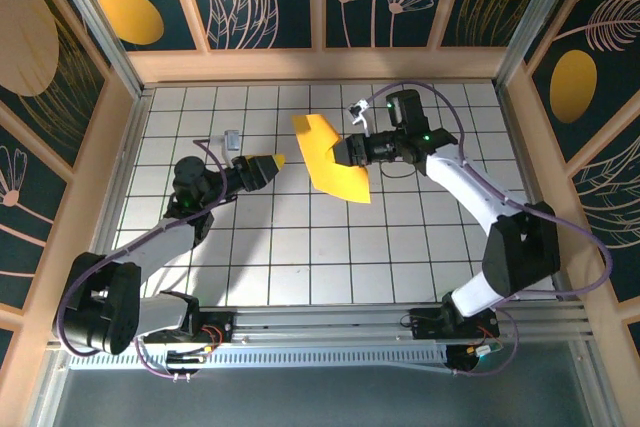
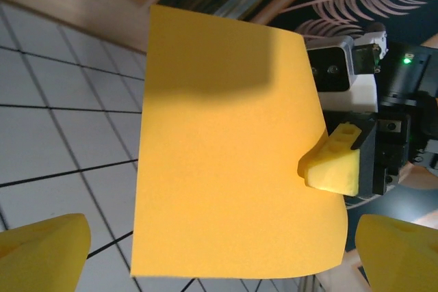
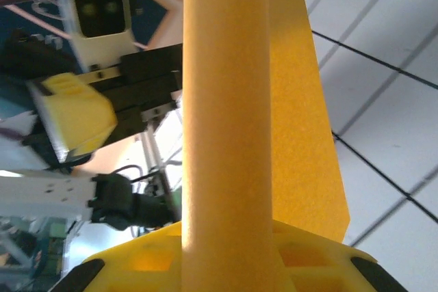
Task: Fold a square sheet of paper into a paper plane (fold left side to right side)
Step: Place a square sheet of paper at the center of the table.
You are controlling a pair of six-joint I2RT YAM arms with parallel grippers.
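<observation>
- Right gripper [image 1: 349, 153]: closed on the square sheet of paper [image 1: 328, 161]. In the left wrist view one yellow finger pad [image 2: 333, 164] presses against the right-hand edge of the sheet, about halfway down.
- Square sheet of paper: held raised above the tiled table [image 1: 300, 247], in the middle of the far half and between the two grippers. It is not lying flat. In the top view it runs diagonally from upper left to lower right, and its far end bends toward the left arm.
- In the left wrist view the sheet [image 2: 226, 155] presents a broad, plain yellow-orange face with a shadow band across the top. Its right edge curves slightly around the pinch point.
- In the right wrist view the sheet [image 3: 226, 135] is seen nearly edge-on, rising from between the right gripper's yellow fingers [image 3: 154, 261]. A second layer or curl of the paper shows behind the front edge.
- Whether the lower edge of the sheet touches the table cannot be determined.
- Left gripper [image 1: 268, 165]: jaws spread wide and holding nothing. Its yellow fingers [image 2: 42, 254] sit at the two bottom corners of its own wrist view. It is just left of the sheet and clear of it, pointing toward the paper.
- The small grey object [image 1: 233, 138] beside the left gripper is its wrist camera, mounted on the arm.
</observation>
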